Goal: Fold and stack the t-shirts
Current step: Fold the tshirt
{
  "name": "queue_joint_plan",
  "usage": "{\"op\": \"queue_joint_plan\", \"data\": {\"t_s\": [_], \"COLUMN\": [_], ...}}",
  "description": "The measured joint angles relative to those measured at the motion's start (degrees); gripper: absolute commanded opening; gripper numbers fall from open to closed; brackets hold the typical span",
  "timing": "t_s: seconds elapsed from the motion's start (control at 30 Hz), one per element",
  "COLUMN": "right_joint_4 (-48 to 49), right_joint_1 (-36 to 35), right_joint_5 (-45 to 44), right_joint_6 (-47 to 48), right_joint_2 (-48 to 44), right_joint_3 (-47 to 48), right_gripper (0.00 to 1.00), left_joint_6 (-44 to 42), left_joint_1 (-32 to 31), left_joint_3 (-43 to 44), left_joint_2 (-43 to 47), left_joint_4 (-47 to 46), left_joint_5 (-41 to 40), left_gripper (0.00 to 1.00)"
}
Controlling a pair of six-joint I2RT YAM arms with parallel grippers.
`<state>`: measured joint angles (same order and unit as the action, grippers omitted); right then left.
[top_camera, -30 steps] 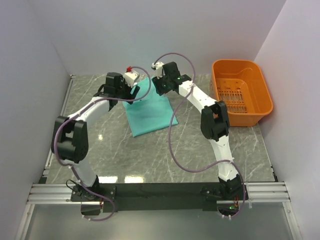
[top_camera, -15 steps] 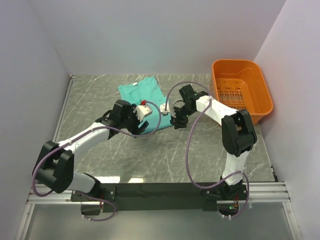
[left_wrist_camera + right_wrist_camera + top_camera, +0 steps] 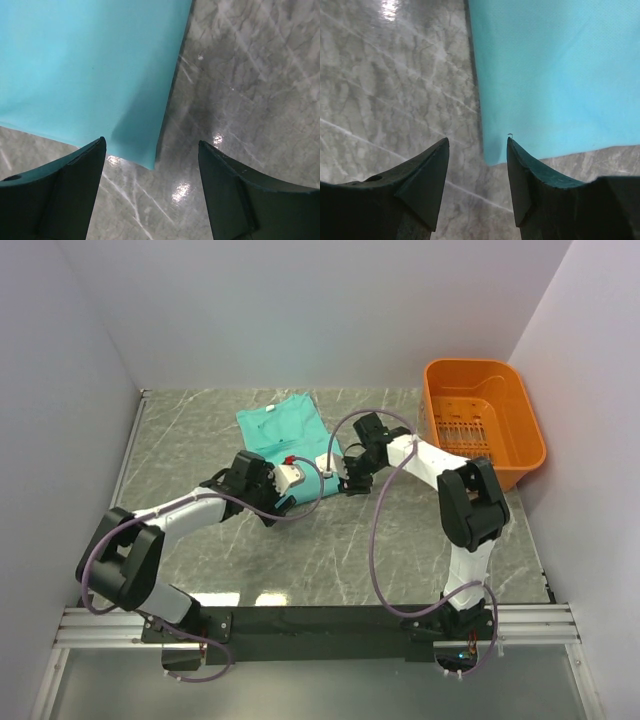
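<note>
The teal t-shirt (image 3: 285,430) lies flat on the marble table at the back centre, folded into a long strip with its neck towards the far wall. My left gripper (image 3: 285,496) is open and empty, low over the strip's near left corner. In the left wrist view the cloth (image 3: 85,70) fills the upper left, and the gripper (image 3: 151,142) straddles its corner. My right gripper (image 3: 348,480) is open and empty at the near right corner. In the right wrist view the cloth (image 3: 555,75) fills the upper right, with its corner between the gripper's (image 3: 477,140) fingertips.
An orange plastic basket (image 3: 430,405) stands at the back right, close to the right arm's elbow. Grey walls close in the table (image 3: 300,550) on the left, back and right. A black rail runs along the near edge.
Both grippers have come from the shirt's far end to its near edge. The shirt still lies in about the same place as a second ago.
</note>
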<state>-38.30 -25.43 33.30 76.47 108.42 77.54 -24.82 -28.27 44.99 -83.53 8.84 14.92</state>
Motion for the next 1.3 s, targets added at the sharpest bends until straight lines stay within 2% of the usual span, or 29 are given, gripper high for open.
{"op": "queue_joint_plan", "data": {"t_s": [0.5, 0.77, 0.8, 0.87, 0.9, 0.97, 1.0, 1.03, 1.07, 1.3], "right_joint_4": [0.96, 0.74, 0.68, 0.42, 0.24, -0.09, -0.17, -0.22, -0.28, 0.09], "right_joint_1": [-1.73, -2.84, -2.86, -2.93, -2.93, -2.93, -2.93, -2.93, -2.93, -2.93], "right_joint_5": [-7.02, -9.66, -9.92, -9.99, -10.19, -10.34, -10.34, -10.36, -10.36, -9.49], "right_joint_6": [-2.08, -3.19, -3.34, -3.61, -3.67, -4.0, -3.98, -4.22, -4.22, -3.43], "right_joint_2": [7.08, 9.55, 9.92, 10.25, 10.25, 10.51, 10.62, 10.64, 10.64, 10.01], "right_joint_3": [5.55, 8.33, 8.63, 8.79, 8.85, 9.07, 9.18, 9.18, 9.18, 8.0], "right_gripper": [0.57, 0.54, 0.52, 0.45, 0.41, 0.3, 0.27, 0.24, 0.21, 0.08], "left_joint_6": [0.57, 1.14, 1.22, 1.6, 1.57, 1.79, 1.75, 1.88, 1.77, 1.53], "left_joint_1": [-0.98, -1.62, -1.66, -1.84, -1.84, -1.88, -1.9, -1.92, -1.95, -2.54], "left_joint_3": [0.96, 2.21, 2.23, 2.23, 2.21, 2.16, 2.1, 2.1, 2.1, 1.11], "left_joint_2": [-7.45, -8.9, -8.9, -8.92, -8.92, -8.92, -8.92, -8.92, -8.92, -7.78], "left_joint_4": [-0.46, -0.98, -1.11, -1.14, -1.14, -1.03, -0.98, -1.03, -1.05, -0.83], "left_joint_5": [-4.7, -7.08, -7.52, -8.63, -9.35, -10.45, -10.86, -11.32, -11.63, -11.41], "left_gripper": [0.69, 0.52, 0.5, 0.4, 0.29, 0.2, 0.08, 0.03, 0.01, 0.01]}}
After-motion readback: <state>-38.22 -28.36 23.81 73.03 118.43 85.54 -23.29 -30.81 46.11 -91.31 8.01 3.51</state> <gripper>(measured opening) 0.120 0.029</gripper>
